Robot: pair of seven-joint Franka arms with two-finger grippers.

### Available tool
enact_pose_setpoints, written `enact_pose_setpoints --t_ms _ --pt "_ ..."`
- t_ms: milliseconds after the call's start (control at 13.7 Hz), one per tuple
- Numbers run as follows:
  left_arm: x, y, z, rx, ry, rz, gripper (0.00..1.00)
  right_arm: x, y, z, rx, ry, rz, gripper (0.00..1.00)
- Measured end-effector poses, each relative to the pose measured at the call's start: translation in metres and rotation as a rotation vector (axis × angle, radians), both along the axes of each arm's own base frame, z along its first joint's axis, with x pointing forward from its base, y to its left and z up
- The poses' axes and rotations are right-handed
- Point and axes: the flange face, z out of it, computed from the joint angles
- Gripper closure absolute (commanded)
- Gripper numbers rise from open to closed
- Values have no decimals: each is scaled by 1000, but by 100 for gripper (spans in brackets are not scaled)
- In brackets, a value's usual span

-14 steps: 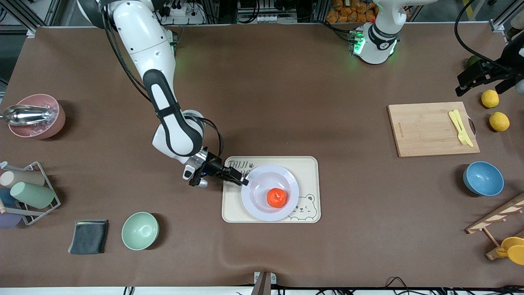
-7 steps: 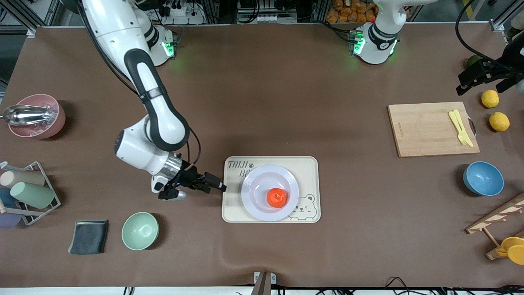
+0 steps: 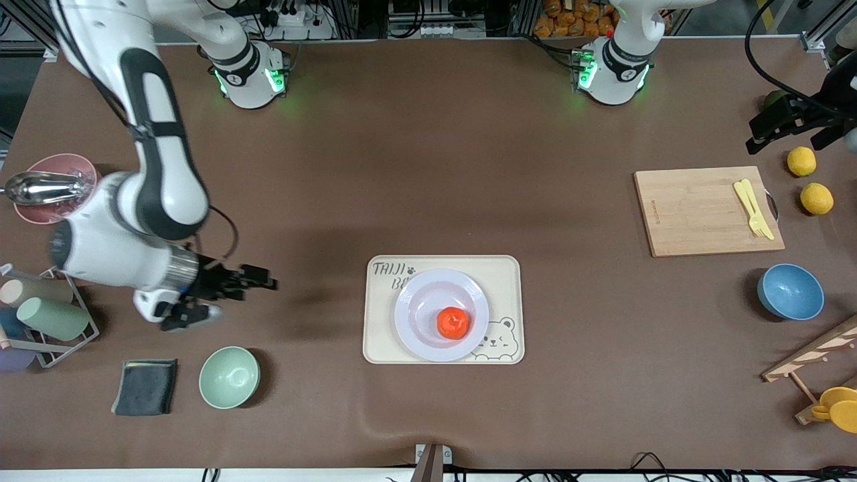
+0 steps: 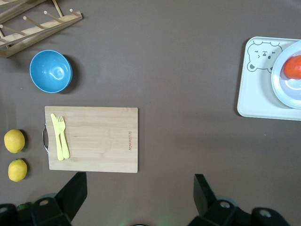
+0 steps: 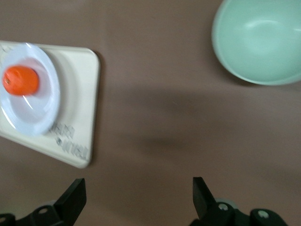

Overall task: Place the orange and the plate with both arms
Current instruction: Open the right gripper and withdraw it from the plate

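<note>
Looking at your desk (image 3: 428, 167), the orange (image 3: 452, 323) is sitting in the plate (image 3: 418, 314), and the plate is on the cream bear-print tray (image 3: 509, 268), so both are parked there with no hand touching them. Your right hand (image 3: 258, 280) is up over bare desk toward the right arm's end, well apart from the tray, fingers (image 5: 70, 200) spread and released with nothing between them. From that hand, the pale green bowl (image 3: 229, 377) is close by and the plate with the orange is farther off. Your left hand (image 4: 136, 197) waits high over the left arm's end, fingers (image 4: 73, 190) also wide apart and empty, above the wooden cutting board (image 4: 91, 139) and the two lemons (image 4: 14, 141).
</note>
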Motion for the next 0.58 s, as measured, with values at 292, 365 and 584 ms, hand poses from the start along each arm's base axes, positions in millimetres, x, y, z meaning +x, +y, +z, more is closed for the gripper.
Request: enact_pose_setpoints --t_ms 292,365,584 --pt "-1 0 2 0 -3 0 0 -32 -73 94 -151 0 59 0" --pt "-1 0 2 0 -3 0 0 -39 -83 111 -161 -9 54 0" --pt "-1 0 2 0 -4 -1 0 -60 -112 155 -212 -15 3 0"
